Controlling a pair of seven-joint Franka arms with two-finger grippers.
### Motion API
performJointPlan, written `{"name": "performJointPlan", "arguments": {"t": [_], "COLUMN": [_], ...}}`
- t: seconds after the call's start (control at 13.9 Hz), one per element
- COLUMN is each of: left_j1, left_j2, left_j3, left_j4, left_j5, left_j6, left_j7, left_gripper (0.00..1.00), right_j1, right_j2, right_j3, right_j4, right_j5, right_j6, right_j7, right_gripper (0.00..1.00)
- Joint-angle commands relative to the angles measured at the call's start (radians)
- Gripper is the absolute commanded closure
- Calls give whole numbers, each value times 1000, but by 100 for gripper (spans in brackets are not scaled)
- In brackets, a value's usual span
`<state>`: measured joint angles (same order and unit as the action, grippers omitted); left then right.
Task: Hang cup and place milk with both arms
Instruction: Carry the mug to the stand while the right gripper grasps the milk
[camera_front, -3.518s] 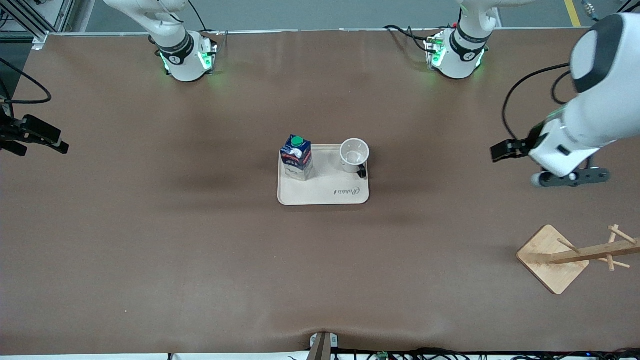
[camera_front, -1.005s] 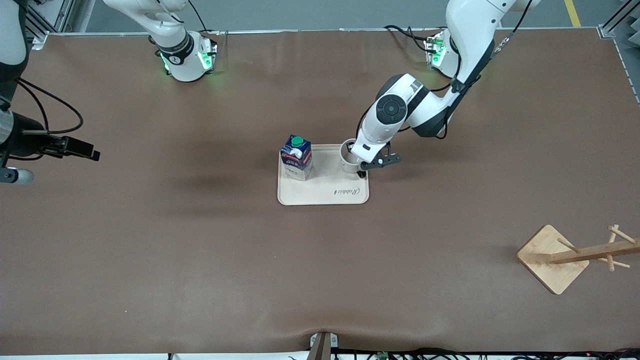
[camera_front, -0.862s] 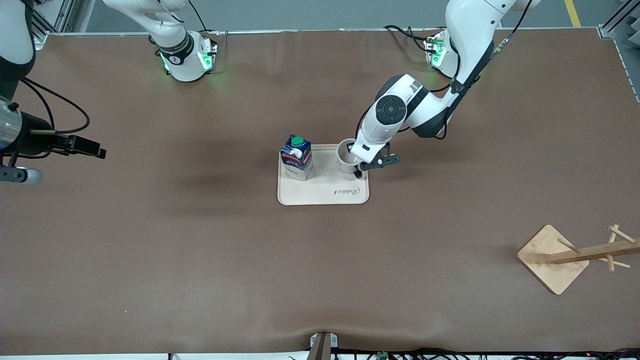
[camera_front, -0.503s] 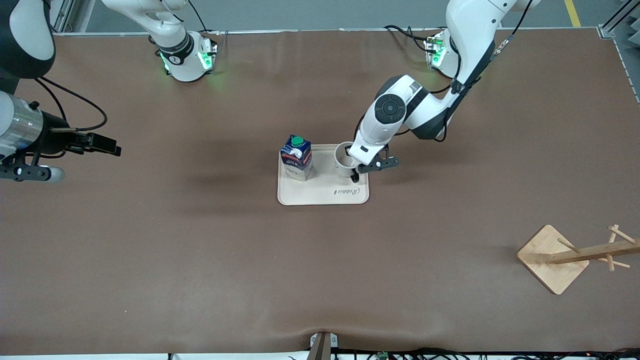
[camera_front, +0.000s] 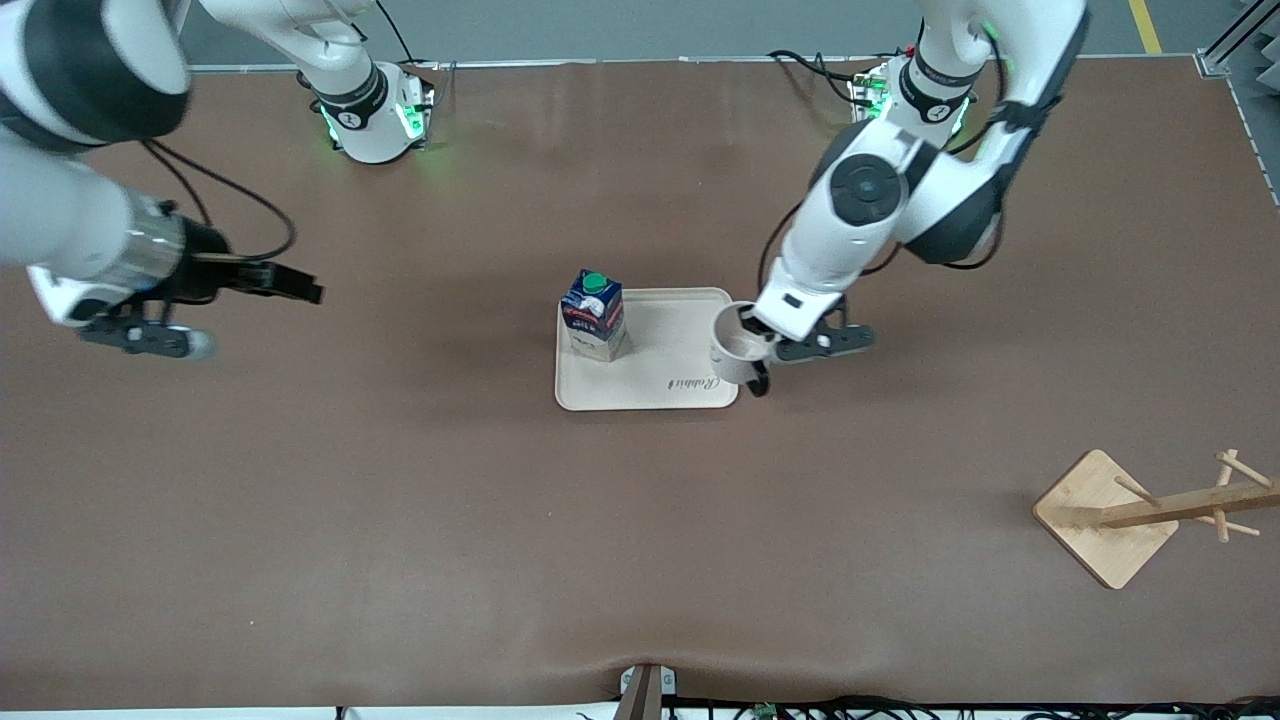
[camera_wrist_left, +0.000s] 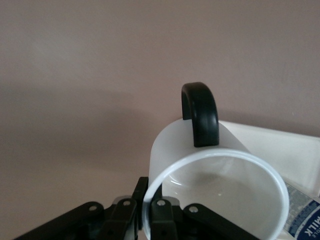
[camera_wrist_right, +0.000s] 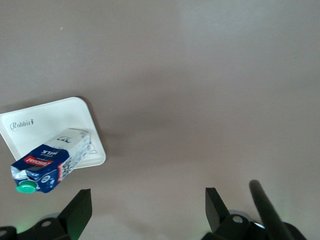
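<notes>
The left gripper (camera_front: 752, 338) is pinching the rim of the one cup (camera_front: 735, 352), holding it lifted and tilted over the tray's (camera_front: 650, 395) edge toward the left arm's end. The right gripper (camera_front: 290, 284) is hanging with its fingers spread wide and empty over bare table (camera_front: 400, 500) toward the right arm's end. One milk (camera_front: 594, 313) is standing upright on the single tray. One wooden rack (camera_front: 1150, 510) is sitting near the left arm's end. Earlier the cup was resting on the tray; the right gripper has been moving inward since.
</notes>
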<state>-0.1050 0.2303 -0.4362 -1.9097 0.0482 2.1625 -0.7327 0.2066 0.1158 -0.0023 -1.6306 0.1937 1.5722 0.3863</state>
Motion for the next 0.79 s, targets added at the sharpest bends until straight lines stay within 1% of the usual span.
{"name": "performJointPlan", "arguments": {"t": [0.0,0.07,0.22,0.36,0.43,0.57,0.72], "left_j1": [91,131,198,283,324,393,447], "left_j2": [-9,-9,-9,-9,-11,-11,-11], "left_j3": [-4,-4,-4,-4,-4,-4,-3], "left_j4": [98,133,194,241,256,276,288], "left_j5": [15,15,15,15,15,15,15], "left_j6": [-122,-168,-246,-294,-309,-335,-346], "left_j7": [131,188,290,427,502,634,744], "left_gripper": [100,100,100,100,100,100,100], "right_j1": [143,204,307,373,414,476,523], "right_j2": [-34,-28,-19,5,18,56,93], "right_j3": [-10,-10,-10,-10,-10,-10,-11], "right_j4": [-127,-138,-141,-156,-179,-210,-210], "right_j5": [13,12,4,-3,-20,-25,-36], "right_j6": [167,198,204,227,285,429,462], "right_j7": [180,304,493,618,678,819,896], "right_gripper": [0,0,0,0,0,0,0]}}
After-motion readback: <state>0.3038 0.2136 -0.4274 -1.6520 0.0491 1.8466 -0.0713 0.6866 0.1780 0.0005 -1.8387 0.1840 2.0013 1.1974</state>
